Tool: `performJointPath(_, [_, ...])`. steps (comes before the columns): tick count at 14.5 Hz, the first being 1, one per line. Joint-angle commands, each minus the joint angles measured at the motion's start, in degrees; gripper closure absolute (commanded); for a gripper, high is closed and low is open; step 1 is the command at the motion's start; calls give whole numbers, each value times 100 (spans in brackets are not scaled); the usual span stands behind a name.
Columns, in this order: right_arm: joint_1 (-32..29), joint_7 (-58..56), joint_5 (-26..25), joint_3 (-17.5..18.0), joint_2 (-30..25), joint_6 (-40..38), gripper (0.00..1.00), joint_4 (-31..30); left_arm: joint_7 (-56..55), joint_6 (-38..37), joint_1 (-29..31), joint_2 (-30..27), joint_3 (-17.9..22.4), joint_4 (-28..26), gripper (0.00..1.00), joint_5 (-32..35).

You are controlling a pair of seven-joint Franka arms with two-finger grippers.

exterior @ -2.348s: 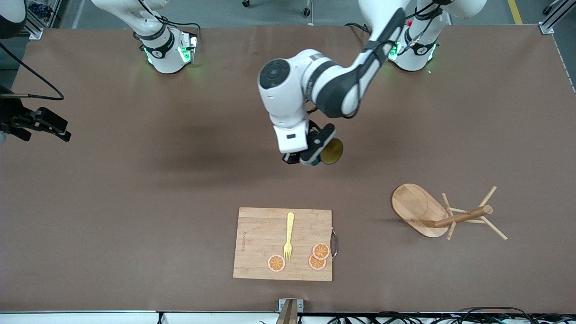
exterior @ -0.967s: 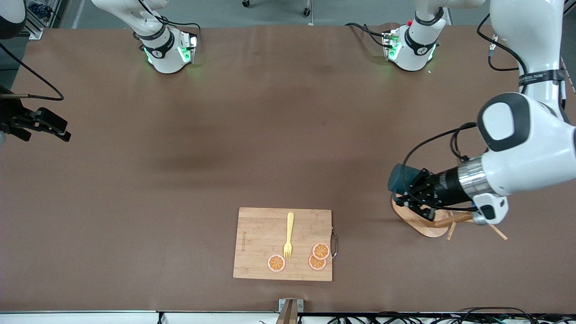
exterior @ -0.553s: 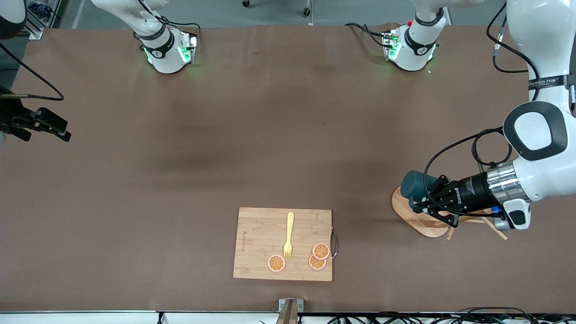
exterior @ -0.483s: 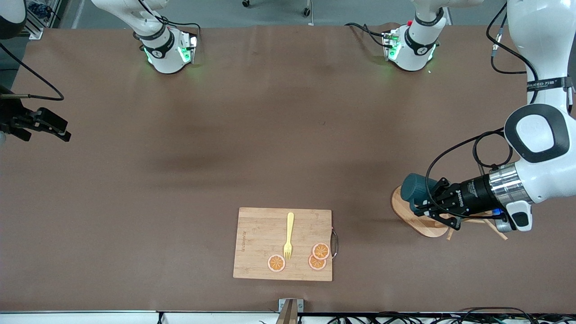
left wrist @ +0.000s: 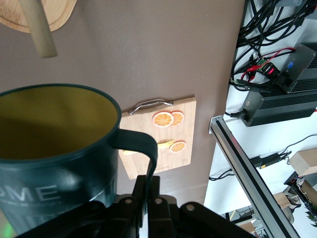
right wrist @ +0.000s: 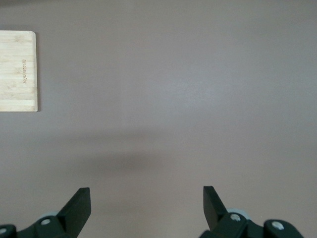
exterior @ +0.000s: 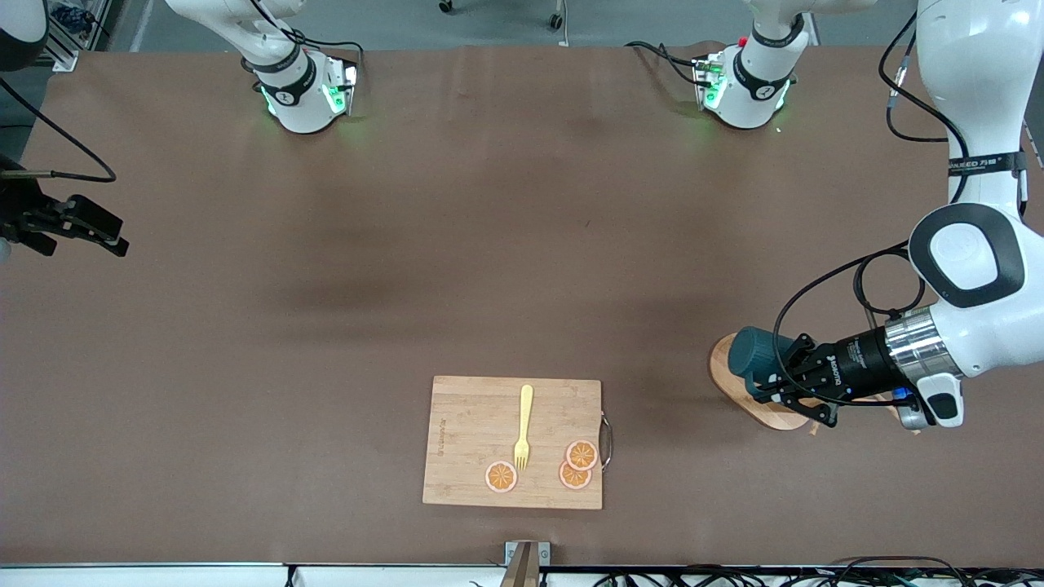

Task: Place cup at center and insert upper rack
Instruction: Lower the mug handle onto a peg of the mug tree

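Brown table point(exterior: 408, 269), bases of two Franka arms along one edge. Left gripper point(exterior: 787, 377): clamped on handle of dark teal mug point(exterior: 754, 355) with mustard-yellow inside, mug on its side in the air over oval base of wooden mug tree point(exterior: 746, 393). Mug tree: upright, at about 3 o'clock from bamboo cutting board point(exterior: 469, 424). Board carries yellow fork point(exterior: 523, 426) and three orange slices point(exterior: 576, 465). Right gripper point(right wrist: 146, 206): fingers wide apart, holding nothing, waiting above bare table.
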Motion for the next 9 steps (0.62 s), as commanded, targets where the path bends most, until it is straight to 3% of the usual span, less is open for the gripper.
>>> performJointPath(1, [4,-16,-71,8,34,-62,0,74,210,42,142,2,-26,-4,99,-126])
performJointPath(9, [-5,-16,-71,8,42,-62,0,74,325,156,283,125,-8,13,99,-99])
